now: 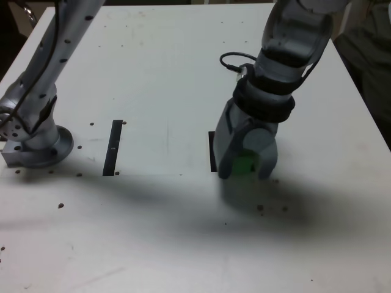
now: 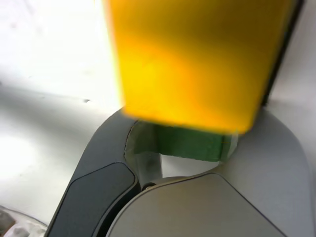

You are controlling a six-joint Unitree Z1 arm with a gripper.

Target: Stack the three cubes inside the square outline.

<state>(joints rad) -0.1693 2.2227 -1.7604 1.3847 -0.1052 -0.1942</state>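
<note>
1 green cube [image 1: 244, 163] low over the worktop [image 1: 153, 256], about midway between the far and near edges, closer to the exterior view's right edge than to the left. Grasped, by the look of both views, between the 2 fingertips of the hand [image 1: 245, 173]; whether touching the surface beneath, impossible to tell.

Just beside, at the exterior view's left of the hand, 1 black side of the square outline [image 1: 212, 152]; otherwise mostly hidden behind the hand. Nearer in the wrist view, large and blurred, the yellow cube [image 2: 187, 74]; resting on what, not shown. Red cube not visible in either view.

Probably now at the stage of bringing green to the stacking place, with the stack of 3 not confirmed. Next, likely: to check clearance from yellow, raise green if meant for the top, line up faces, then lower gently and let go only once supported. Main risk: knocking yellow sideways with a fingertip or with green.
</note>
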